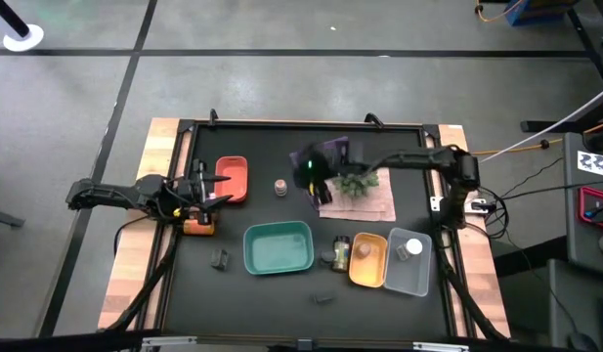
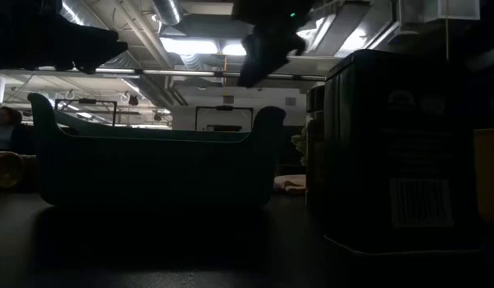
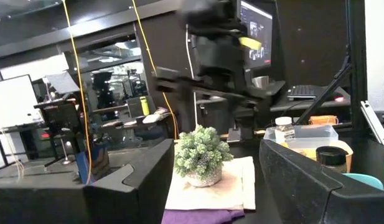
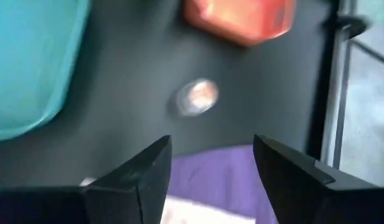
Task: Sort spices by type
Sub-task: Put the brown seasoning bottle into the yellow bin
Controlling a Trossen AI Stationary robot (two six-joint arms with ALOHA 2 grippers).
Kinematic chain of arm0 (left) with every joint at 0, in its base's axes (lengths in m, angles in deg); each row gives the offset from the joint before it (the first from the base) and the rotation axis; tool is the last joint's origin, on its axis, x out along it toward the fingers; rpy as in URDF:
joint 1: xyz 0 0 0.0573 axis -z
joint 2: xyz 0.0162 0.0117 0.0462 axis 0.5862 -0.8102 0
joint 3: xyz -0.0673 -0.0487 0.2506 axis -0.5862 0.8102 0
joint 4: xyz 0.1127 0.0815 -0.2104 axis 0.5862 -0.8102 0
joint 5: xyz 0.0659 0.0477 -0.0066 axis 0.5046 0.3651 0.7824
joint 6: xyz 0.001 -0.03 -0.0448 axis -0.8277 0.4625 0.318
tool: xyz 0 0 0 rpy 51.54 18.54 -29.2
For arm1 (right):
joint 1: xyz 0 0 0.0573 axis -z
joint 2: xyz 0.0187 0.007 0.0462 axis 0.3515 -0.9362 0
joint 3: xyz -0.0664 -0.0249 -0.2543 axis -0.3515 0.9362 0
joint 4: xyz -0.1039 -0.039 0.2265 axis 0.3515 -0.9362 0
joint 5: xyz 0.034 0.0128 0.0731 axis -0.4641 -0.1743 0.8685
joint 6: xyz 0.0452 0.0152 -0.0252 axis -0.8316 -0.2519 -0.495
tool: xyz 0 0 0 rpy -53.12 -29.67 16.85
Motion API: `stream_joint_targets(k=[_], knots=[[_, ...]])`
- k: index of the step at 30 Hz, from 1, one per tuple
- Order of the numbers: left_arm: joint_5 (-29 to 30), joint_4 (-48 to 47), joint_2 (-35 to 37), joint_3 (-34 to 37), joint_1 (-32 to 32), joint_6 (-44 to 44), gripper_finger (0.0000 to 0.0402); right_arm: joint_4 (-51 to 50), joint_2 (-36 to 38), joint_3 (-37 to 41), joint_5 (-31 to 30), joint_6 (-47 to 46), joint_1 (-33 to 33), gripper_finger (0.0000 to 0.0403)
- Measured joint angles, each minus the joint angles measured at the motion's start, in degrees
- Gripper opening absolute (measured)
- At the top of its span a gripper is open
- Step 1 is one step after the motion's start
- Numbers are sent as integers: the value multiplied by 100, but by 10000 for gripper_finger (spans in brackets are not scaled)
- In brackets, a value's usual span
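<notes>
My right gripper [image 4: 210, 165], fingers spread and empty, hovers near the small round pink-topped spice jar [image 4: 196, 98]; I should centre over it before descending.

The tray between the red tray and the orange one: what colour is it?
Teal; the teal tray shows best in the high view.

From my low view almost everything sits in shadow: the dark tin [image 2: 407, 148] stands near the frame's right edge, its label unreadable. My right hand [image 4: 211, 163] looks down on 1 round jar [image 4: 196, 98] ahead of its fingers, too blurred to identify. What lies below it I can't tell.
</notes>
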Motion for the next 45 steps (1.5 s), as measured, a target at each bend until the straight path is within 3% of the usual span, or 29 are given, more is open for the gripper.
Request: stream_joint_targets(k=[10, 26, 45], knots=[[2, -41, 0, -2, 0, 384, 227, 1144, -621, -2, 1332, -147, 629, 225], [4, -193, 0, -2, 0, 426, 227, 1728, -1572, 0, 1582, -1352, 605, 225], [88, -455, -31, -1, -2, 598, 227, 2044, -1865, 2, 1028, -1368, 607, 225]])
